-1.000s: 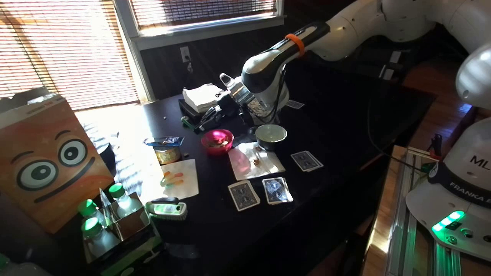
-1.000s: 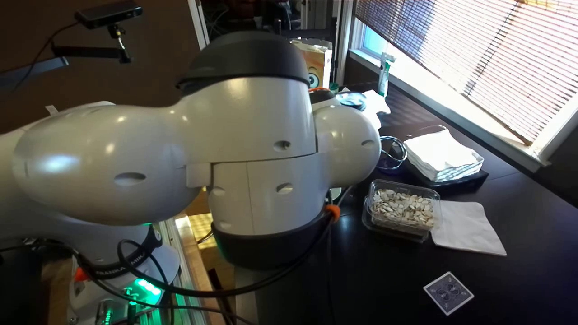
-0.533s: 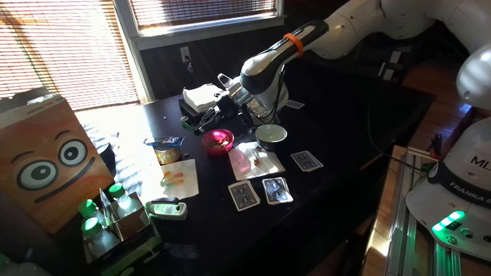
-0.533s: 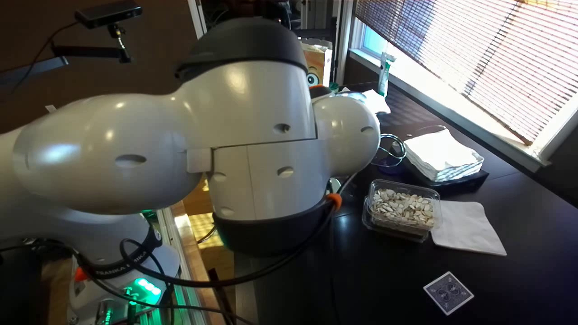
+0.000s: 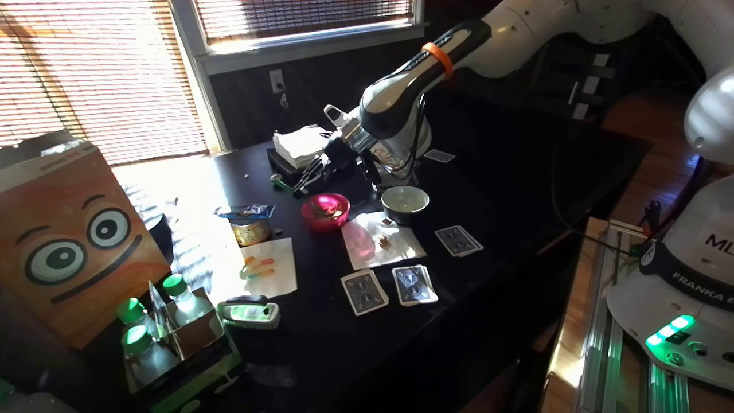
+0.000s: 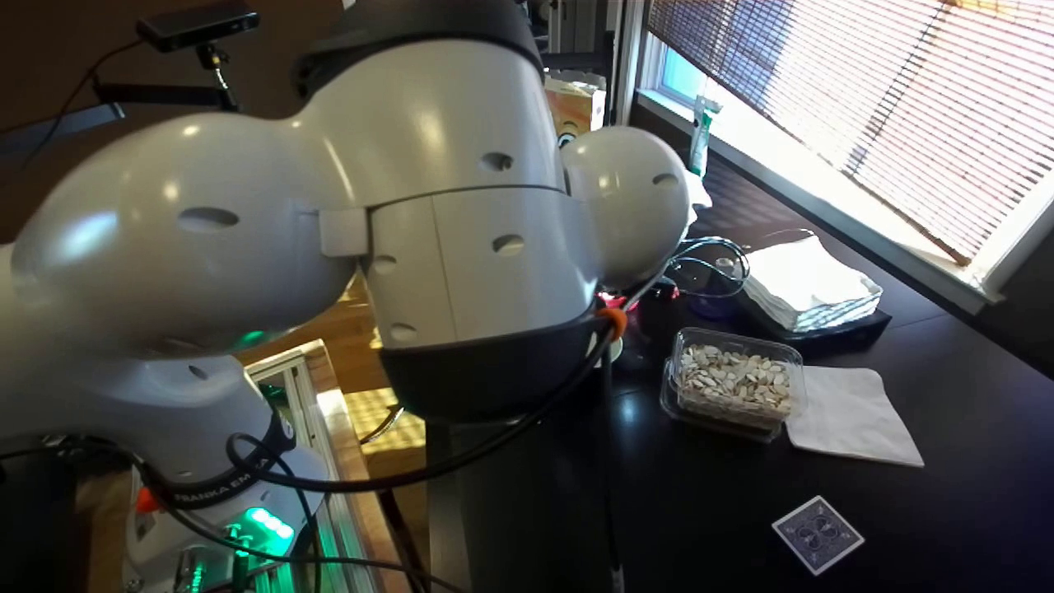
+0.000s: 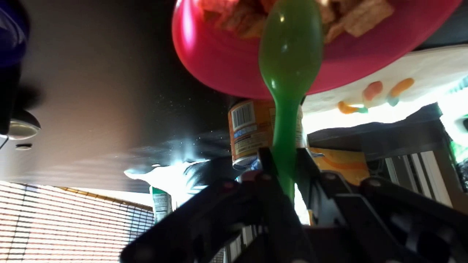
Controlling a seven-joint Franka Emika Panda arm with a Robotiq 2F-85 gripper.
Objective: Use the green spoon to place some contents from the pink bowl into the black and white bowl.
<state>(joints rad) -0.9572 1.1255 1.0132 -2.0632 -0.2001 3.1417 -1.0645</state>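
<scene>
Wrist view is showing the gripper point(image 7: 284, 157) pinching the spoon point(image 7: 287, 106), its head overlapping the pink bowl point(image 7: 219, 65) at top centre, where resisting chunks point(image 7: 369, 16) could soon be twisting the slim handle.

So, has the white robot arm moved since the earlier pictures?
Yes: in an exterior view the arm rose; its orange band, earlier level with the pale seeds, is now about level with the rim of their clear plastic box.

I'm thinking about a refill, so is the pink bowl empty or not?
Not empty: in the wrist view, brownish pieces lie inside the pink bowl. How deep they go, I cannot tell.
</scene>
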